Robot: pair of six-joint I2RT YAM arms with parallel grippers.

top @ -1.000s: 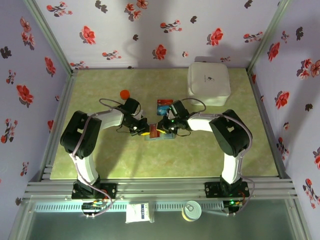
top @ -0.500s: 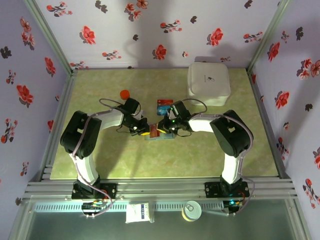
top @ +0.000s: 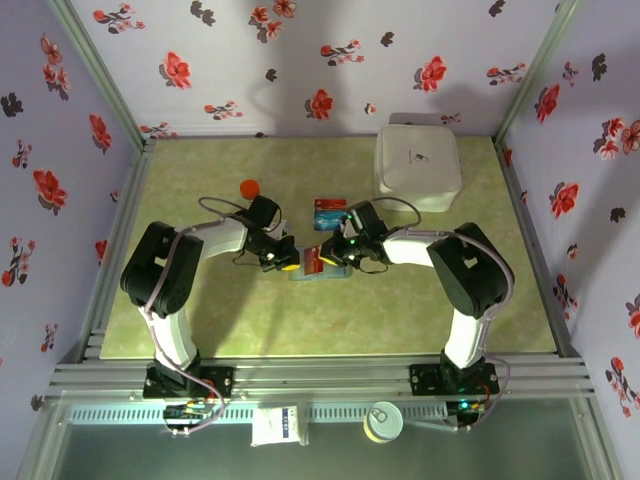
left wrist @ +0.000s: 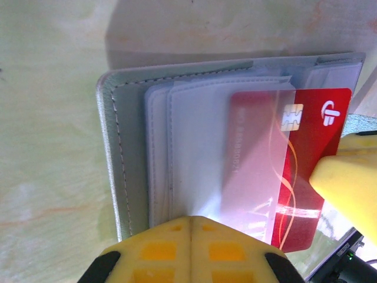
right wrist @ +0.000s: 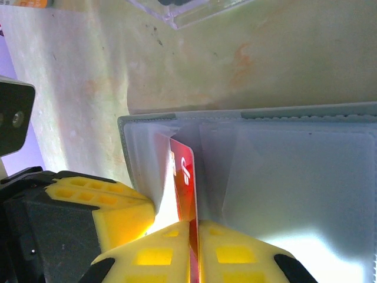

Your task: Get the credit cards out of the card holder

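Note:
The grey-blue card holder lies open on the table, its clear sleeves facing up. A red credit card sticks partway out of a sleeve. My right gripper is closing on the red credit card's edge, with the card tilted up from the card holder. My left gripper is shut, its tips resting on the clear sleeve beside the card. From above, the left gripper and right gripper meet over the card holder, with the red card between them. A blue credit card lies on the table behind them.
A large white square box stands at the back right. An orange ball sits behind the left arm. A clear plastic piece lies just beyond the holder. Flowered walls close in the table on three sides.
My right gripper has closed a little more on the red card and drawn it slightly right, further out of the sleeve. The left gripper has stayed put.

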